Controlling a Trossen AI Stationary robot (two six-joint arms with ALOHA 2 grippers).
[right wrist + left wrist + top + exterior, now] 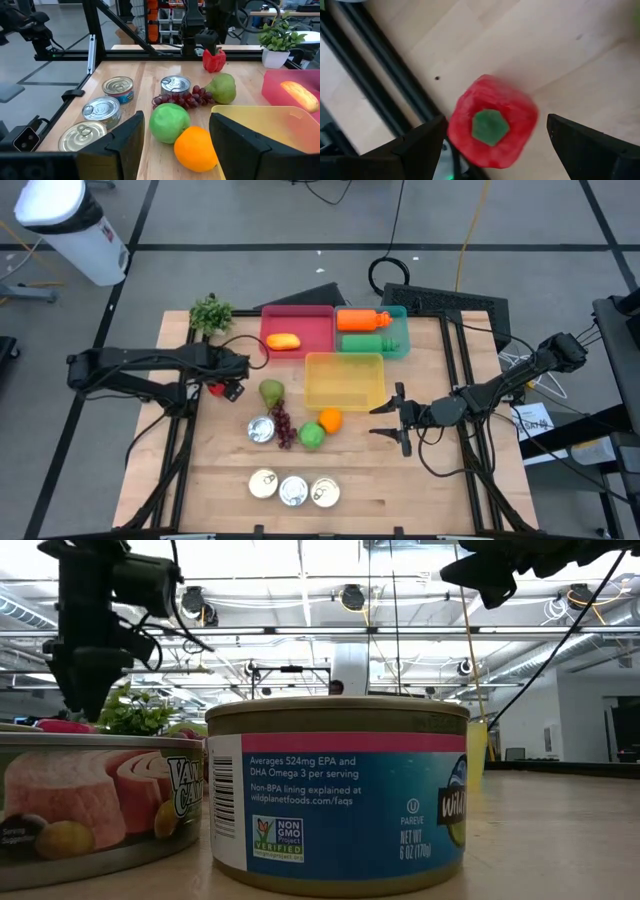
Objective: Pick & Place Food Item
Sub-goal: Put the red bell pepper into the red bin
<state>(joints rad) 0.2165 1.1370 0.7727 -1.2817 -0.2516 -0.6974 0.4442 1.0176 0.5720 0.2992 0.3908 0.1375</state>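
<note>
A red bell pepper (492,127) with a green stem stands on the wood table near its left edge (213,388). My left gripper (496,121) hangs open right above it, one finger on either side; it also shows in the high view (224,383) and, beyond the food, in the right wrist view (209,39). My right gripper (381,420) is part open well above the table's right half, pointing at an orange (196,148) and a green apple (169,122). Neither gripper holds anything.
A pear (271,391), grapes (283,425) and a can (261,429) lie mid-table; three more cans (294,490) stand near the near edge. A yellow bin (345,380), a red bin (297,330) and a teal bin (385,332) sit toward the far edge, beside a potted plant (210,313).
</note>
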